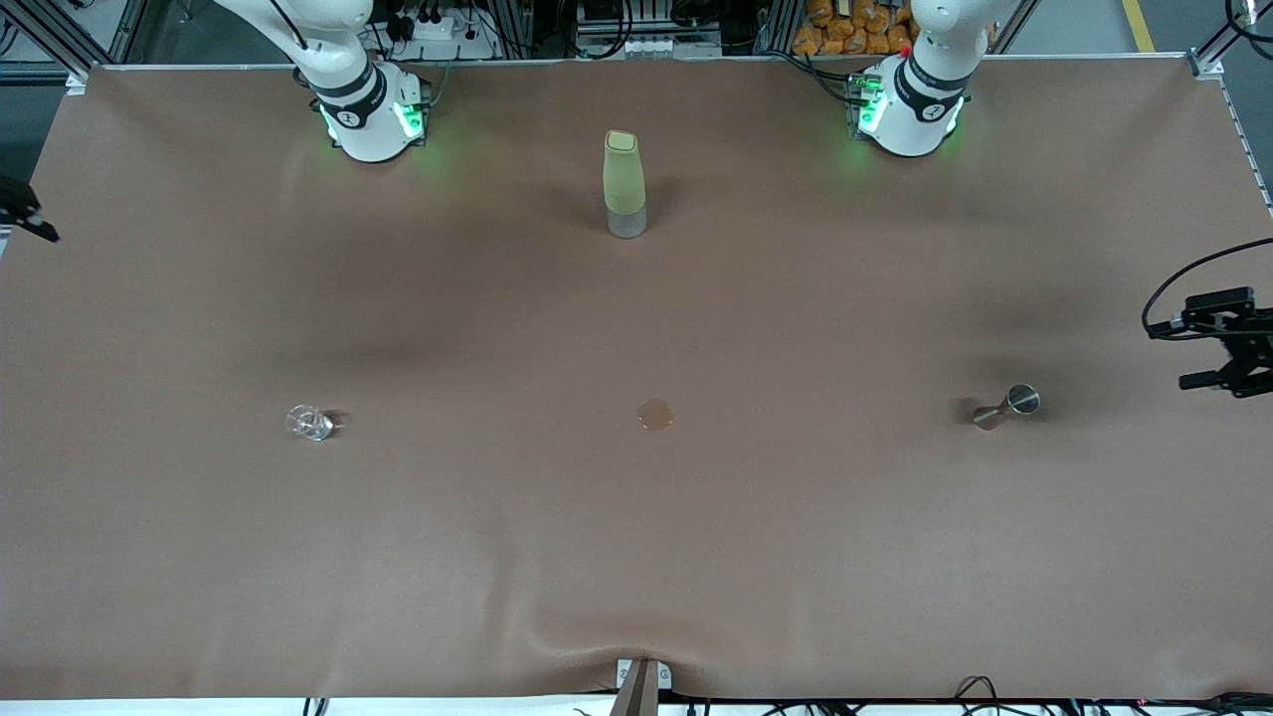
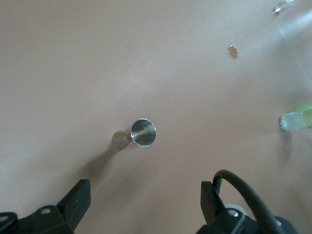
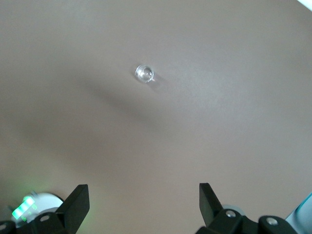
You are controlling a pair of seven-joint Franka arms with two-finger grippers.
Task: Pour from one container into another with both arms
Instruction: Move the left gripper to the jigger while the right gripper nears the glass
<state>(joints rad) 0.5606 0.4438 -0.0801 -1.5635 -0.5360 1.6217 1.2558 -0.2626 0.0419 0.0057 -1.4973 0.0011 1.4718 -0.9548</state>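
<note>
Front view is showing the small clear faceted glass tumbler [image 1: 309, 423] standing on the brown-covered counter [image 1: 636, 557] toward the right arm's end, and the small silver steel hourglass-shaped jigger [image 1: 1006, 407] standing toward the left arm's end, well apart from it, with a small round brownish patch [image 1: 654, 415] lying between them and a tall pale-green bottle with a clear base [image 1: 625, 185] standing farther from the camera, between the two arm bases. The left gripper [image 2: 146, 204] is hanging over the counter near the jigger with its jaws spread wide and holding nothing; the right gripper [image 3: 144, 204] is hanging over the counter at the right arm's end, jaws likewise wide and empty, looking down on the tumbler [image 3: 145, 73]. The tumbler is looking rigid, light, breakable and slick, so a gentle grip across its side wall, around mid-height, is seeming wisest. The jigger [image 2: 138, 135] is looking stiff, light, smooth and tippy on its small cone; taking it at the narrow waist should be keeping it from slipping while its upper cup stays level to receive the pour.
</note>
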